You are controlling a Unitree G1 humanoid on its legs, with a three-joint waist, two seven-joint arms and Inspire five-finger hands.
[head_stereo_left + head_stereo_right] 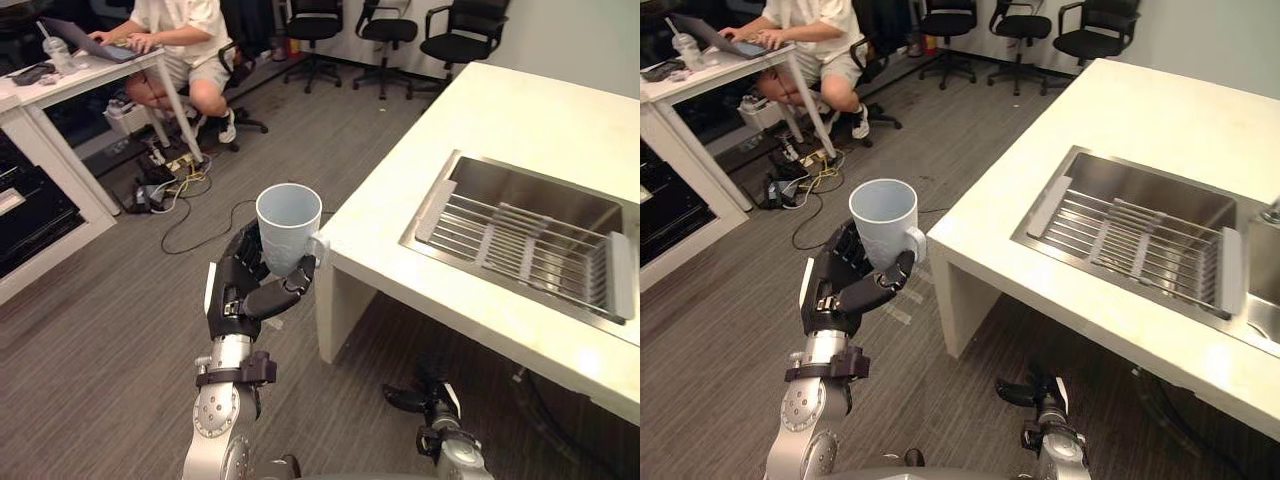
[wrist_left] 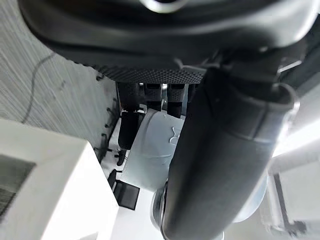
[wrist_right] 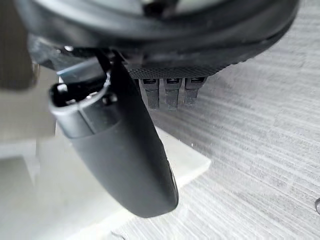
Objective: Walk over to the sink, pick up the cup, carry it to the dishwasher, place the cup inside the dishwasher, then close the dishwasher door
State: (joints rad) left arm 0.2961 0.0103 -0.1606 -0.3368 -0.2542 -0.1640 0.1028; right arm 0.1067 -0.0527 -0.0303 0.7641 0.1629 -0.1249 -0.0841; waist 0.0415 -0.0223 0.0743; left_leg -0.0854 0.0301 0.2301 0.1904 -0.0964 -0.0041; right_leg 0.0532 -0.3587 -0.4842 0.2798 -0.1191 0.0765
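A pale blue cup [image 1: 288,225] stands upright in my left hand [image 1: 245,290], whose fingers and thumb curl round its lower half. The hand holds it over the grey floor, just left of the white counter's corner [image 1: 335,245]. In the left wrist view the cup [image 2: 150,155] shows between thumb and fingers. The steel sink [image 1: 470,180] is set in the counter to the right, with a wire rack [image 1: 520,250] lying in it. My right hand [image 1: 420,400] hangs low beside the counter's front, fingers relaxed and holding nothing.
A person [image 1: 180,40] sits at a white desk [image 1: 100,70] at the far left, with cables [image 1: 180,185] on the floor beneath. Office chairs [image 1: 385,30] stand at the back. White cabinetry with a dark opening [image 1: 30,210] lines the left edge.
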